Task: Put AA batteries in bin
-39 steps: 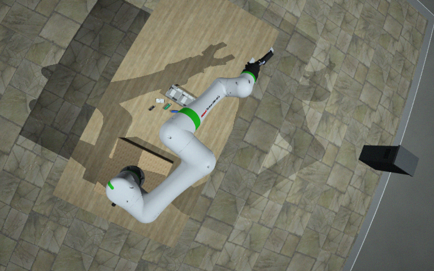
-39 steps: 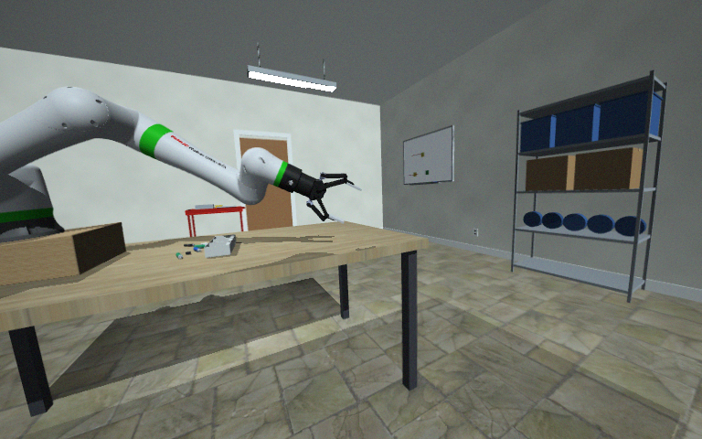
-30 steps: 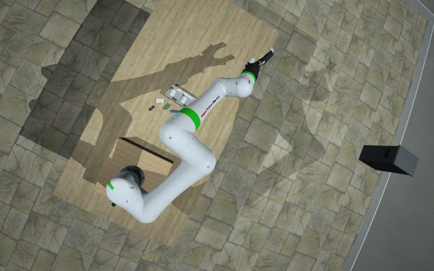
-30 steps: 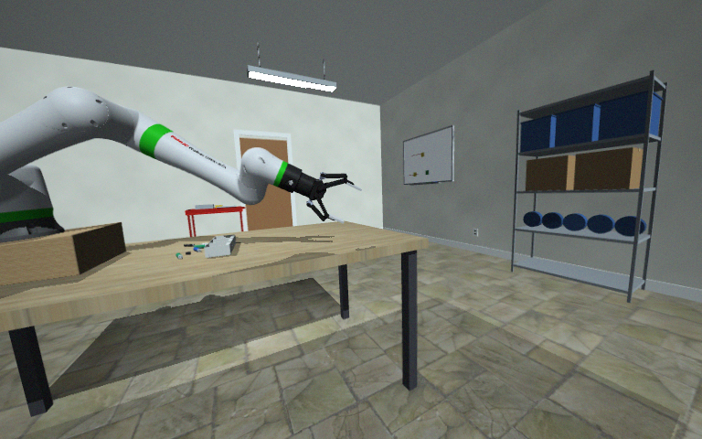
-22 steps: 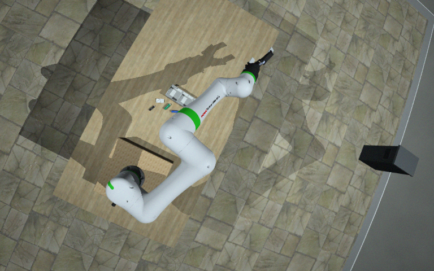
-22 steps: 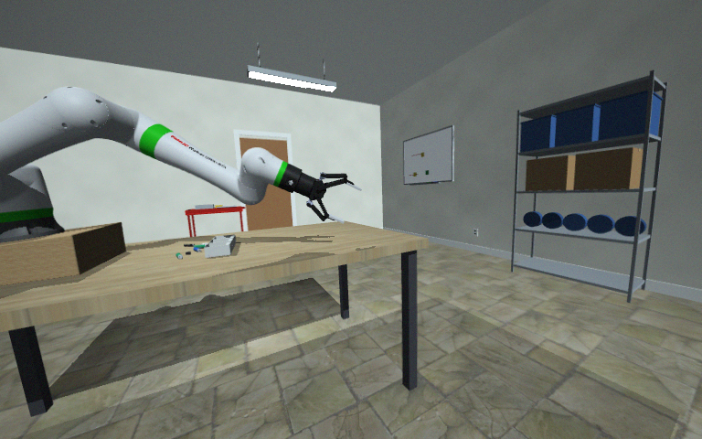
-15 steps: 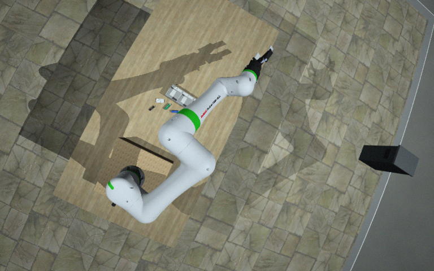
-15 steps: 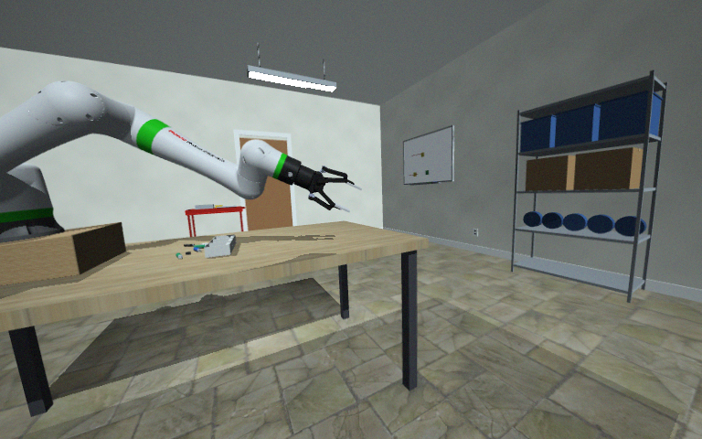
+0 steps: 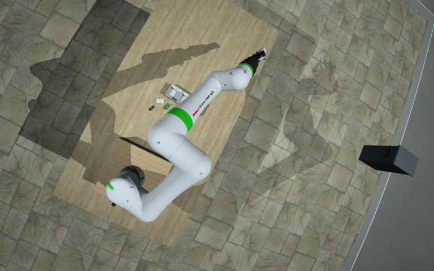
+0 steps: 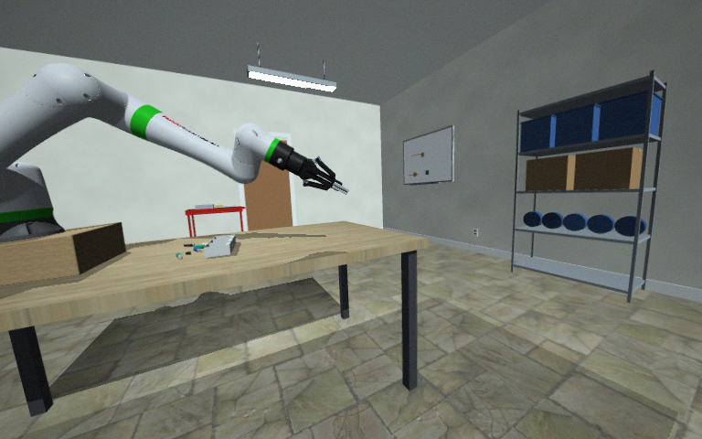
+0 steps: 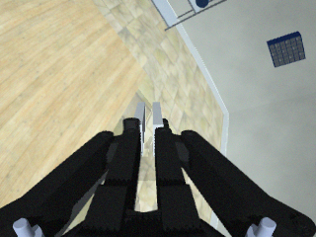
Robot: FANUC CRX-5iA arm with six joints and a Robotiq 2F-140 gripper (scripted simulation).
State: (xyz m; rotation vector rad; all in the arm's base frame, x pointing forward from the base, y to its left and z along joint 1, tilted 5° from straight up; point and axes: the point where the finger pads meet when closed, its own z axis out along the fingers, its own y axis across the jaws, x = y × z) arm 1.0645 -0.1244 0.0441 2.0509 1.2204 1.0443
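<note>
My gripper (image 9: 261, 52) is shut and empty, high in the air over the table's far edge; it also shows in the exterior view (image 10: 338, 187) and in the wrist view (image 11: 149, 114), where the fingertips stand almost together with nothing between them. A small grey bin (image 9: 175, 93) sits near the middle of the table, partly behind my forearm; it also shows in the exterior view (image 10: 220, 245). Small items lie beside it: a green one (image 9: 166, 105), a dark one (image 9: 151, 108) and a white one (image 9: 159, 100). I cannot tell which are AA batteries, nor read the bin's mark.
A wooden block (image 10: 61, 252) stands under my arm's base. Beyond the table are a shelf rack (image 10: 587, 181), a red side table (image 10: 215, 216) and a black box (image 9: 387, 158) on the floor.
</note>
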